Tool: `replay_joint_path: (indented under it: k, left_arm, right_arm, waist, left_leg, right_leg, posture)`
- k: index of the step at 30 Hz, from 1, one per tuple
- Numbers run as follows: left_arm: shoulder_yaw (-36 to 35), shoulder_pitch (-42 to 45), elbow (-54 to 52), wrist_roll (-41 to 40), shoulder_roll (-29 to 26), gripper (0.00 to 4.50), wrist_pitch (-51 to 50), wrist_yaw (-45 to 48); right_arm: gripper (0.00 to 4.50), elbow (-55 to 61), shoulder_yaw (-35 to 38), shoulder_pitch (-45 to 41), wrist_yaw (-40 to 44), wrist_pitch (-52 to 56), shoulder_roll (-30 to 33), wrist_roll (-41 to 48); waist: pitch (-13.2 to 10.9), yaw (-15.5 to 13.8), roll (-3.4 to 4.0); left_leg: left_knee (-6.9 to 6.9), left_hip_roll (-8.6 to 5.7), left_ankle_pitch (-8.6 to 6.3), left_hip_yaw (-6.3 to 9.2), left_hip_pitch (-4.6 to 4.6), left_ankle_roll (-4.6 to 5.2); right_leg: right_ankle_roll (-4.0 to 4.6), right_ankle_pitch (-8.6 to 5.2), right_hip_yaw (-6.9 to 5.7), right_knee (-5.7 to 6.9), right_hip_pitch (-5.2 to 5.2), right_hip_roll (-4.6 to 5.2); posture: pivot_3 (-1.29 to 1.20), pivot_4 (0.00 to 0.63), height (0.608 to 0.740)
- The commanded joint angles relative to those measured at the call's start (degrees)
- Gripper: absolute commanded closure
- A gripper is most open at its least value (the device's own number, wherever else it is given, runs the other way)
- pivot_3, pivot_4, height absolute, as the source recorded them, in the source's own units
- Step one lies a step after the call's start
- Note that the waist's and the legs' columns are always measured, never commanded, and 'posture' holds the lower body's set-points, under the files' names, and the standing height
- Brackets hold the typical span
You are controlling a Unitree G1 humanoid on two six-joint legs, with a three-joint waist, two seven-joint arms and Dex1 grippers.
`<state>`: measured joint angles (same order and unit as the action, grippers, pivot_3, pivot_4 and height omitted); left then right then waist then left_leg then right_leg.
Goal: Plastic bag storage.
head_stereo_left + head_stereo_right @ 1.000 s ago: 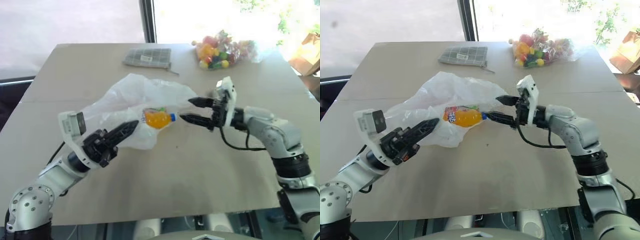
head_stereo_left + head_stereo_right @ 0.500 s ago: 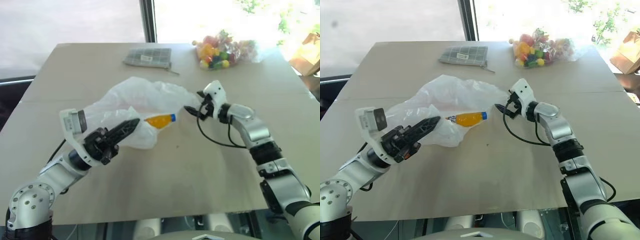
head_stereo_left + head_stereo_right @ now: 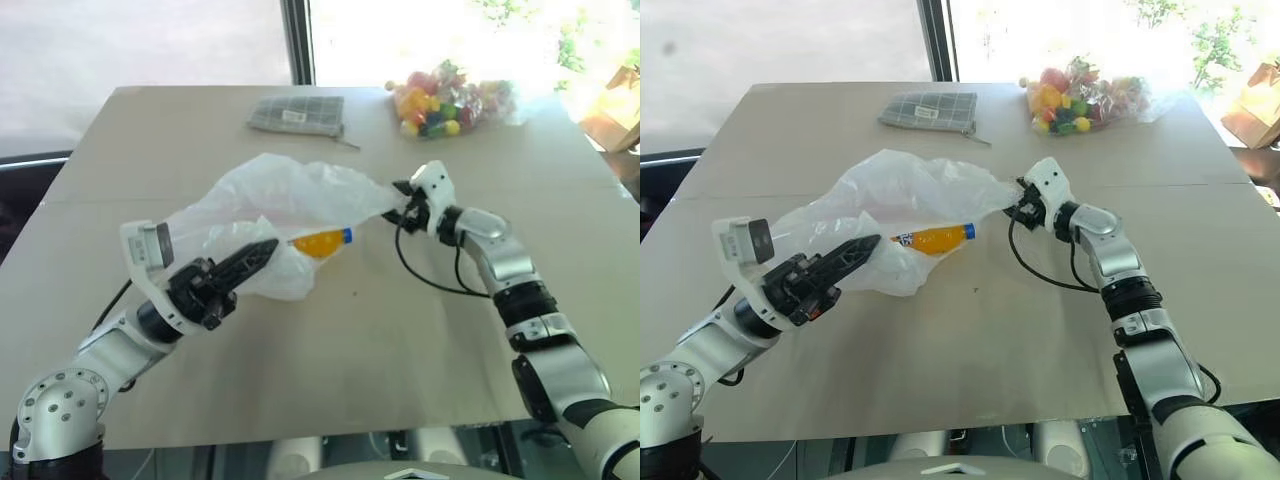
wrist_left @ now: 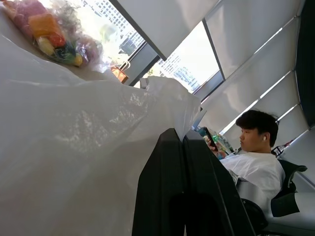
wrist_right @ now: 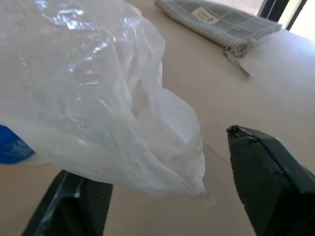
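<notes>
The near half of the tabletop (image 3: 330,370) lies bare. Mid-table, the left end effector (image 3: 262,252), fingers pressed together, pinches the plastic bag (image 3: 280,195) at its near edge. The right end effector (image 5: 162,196), fingers spread, straddles the bag's right edge. An orange bottle (image 3: 935,239) pokes out. Farther back lie a grey pouch (image 3: 297,113) and a bag of fruit and vegetables.

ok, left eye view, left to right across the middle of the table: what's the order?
left gripper → orange bottle → right gripper. The plastic bag spans from one gripper to the other, so it has no single slot.
</notes>
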<state>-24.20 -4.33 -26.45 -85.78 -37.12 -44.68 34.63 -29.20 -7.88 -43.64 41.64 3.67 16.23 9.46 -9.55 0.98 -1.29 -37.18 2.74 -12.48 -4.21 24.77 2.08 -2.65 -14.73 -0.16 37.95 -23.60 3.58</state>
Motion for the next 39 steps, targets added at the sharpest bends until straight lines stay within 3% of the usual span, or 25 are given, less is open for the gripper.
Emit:
replay_joint_path:
  k: [1, 5, 12, 18, 28, 34, 39]
  left_arm:
    - [-1.2, 0.1, -1.4, -1.3, -0.4, 4.50, 0.3, 0.5]
    - [-1.1, 0.6, -0.8, -0.7, -0.8, 4.50, 0.2, 1.0]
    - [-2.2, 5.8, 3.8, 0.9, -3.2, 4.50, 0.5, 2.1]
    - [-2.2, 13.2, 8.6, 1.8, -7.6, 4.50, -1.3, 6.0]
    - [-0.3, 37.1, 26.5, 8.8, -14.3, 4.50, -2.3, 15.1]
    - [-0.9, 46.5, 34.4, 12.7, -14.4, 4.50, -2.3, 18.6]
    - [-2.6, 51.1, 39.8, 15.7, -14.3, 4.50, -0.6, 20.5]
  right_arm:
    - [2.67, 7.0, 2.1, 1.2, 4.2, 1.7, 0.3, 4.0]
    - [4.45, 13.2, 4.0, 2.9, 6.5, 9.1, 0.3, 9.6]
    - [4.45, 23.7, 13.1, 2.9, 12.5, 37.7, 6.2, 31.2]
    - [4.45, 23.4, 24.3, 1.6, 13.0, 51.1, 10.3, 47.4]
    - [4.45, 17.5, 30.7, -9.0, 4.5, 52.0, 14.0, 49.0]
    - [4.45, 17.8, 24.9, -7.9, 8.6, 51.3, 20.7, 42.6]
    - [4.45, 16.9, 25.9, -8.6, 11.7, 51.7, 25.7, 42.0]
  waist:
    - [0.0, 0.0, 0.00]
    - [0.0, -0.2, 0.00]
    - [0.0, -0.3, 0.00]
    - [0.0, -0.3, -0.02]
    - [-0.2, -0.3, -0.05]
    - [-0.3, -0.3, -0.14]
    - [-0.4, -0.3, -0.14]
  left_leg:
    - [0.00, 0.00, 0.00, 0.00, 0.00, 0.00]
    - [0.00, 0.00, 0.00, 0.02, 0.00, 0.00]
    - [-0.01, 0.00, -0.12, 0.05, -0.01, 0.20]
    - [-0.01, -0.05, -0.14, 0.07, 0.03, 0.24]
    - [-0.02, -0.27, -0.13, 0.04, 0.07, 0.24]
    - [-0.02, -0.28, -0.13, 0.04, 0.25, 0.24]
    - [-0.02, -0.28, -0.13, 0.03, 0.25, 0.24]
  right_leg:
    - [0.00, 0.00, 0.00, 0.00, 0.00, 0.00]
    - [0.00, 0.00, -0.03, -0.01, 0.02, 0.02]
    - [0.01, 0.00, -0.07, 0.01, 0.04, 0.03]
    - [0.00, 0.00, -0.10, -0.03, 0.06, 0.02]
    - [-0.03, 0.00, -0.08, -0.03, 0.02, -0.05]
    - [-0.07, -0.02, -0.10, -0.12, -0.09, -0.03]
    - [-0.07, -0.02, -0.09, -0.07, -0.12, -0.02]
  posture:
    - [0.00, 0.150, 0.740]
    - [0.00, 0.150, 0.740]
    - [0.00, 0.150, 0.740]
    - [0.00, 0.150, 0.740]
    - [0.00, 0.150, 0.740]
    - [0.00, 0.150, 0.740]
    - [0.00, 0.150, 0.740]
